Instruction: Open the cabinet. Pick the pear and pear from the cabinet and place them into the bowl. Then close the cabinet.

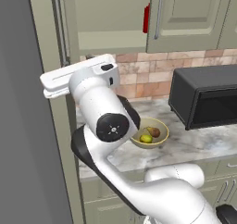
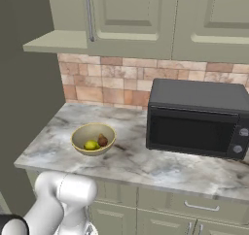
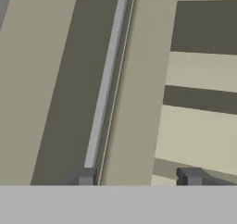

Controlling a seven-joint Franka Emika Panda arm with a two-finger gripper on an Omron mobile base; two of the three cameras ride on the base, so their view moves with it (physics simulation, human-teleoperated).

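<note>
- Two fruits lie in the bowl (image 2: 93,138), which stands on the marble counter (image 2: 146,163) near its left end, well apart from the black microwave (image 2: 199,117) toward the right end; one is a yellow-green pear (image 2: 91,145), the other a browner pear (image 2: 102,141) just beside it, closer to the wall.
- In the left base view the bowl (image 1: 150,133) is partly hidden behind the white arm (image 1: 104,121), with both fruits visible inside it.
- One door of the sage-green cabinet (image 1: 104,15) stands swung out at the left edge of the wall unit, and a red bottle (image 1: 146,18) shows inside at the edge of the neighbouring shut door.
- The hand is raised to this open door; in the hand view the gripper (image 3: 137,177) has its two dark fingertips spread apart, with the left fingertip at the foot of the slim metal handle (image 3: 107,75).
- Whether the fingers touch the handle cannot be told.
</note>
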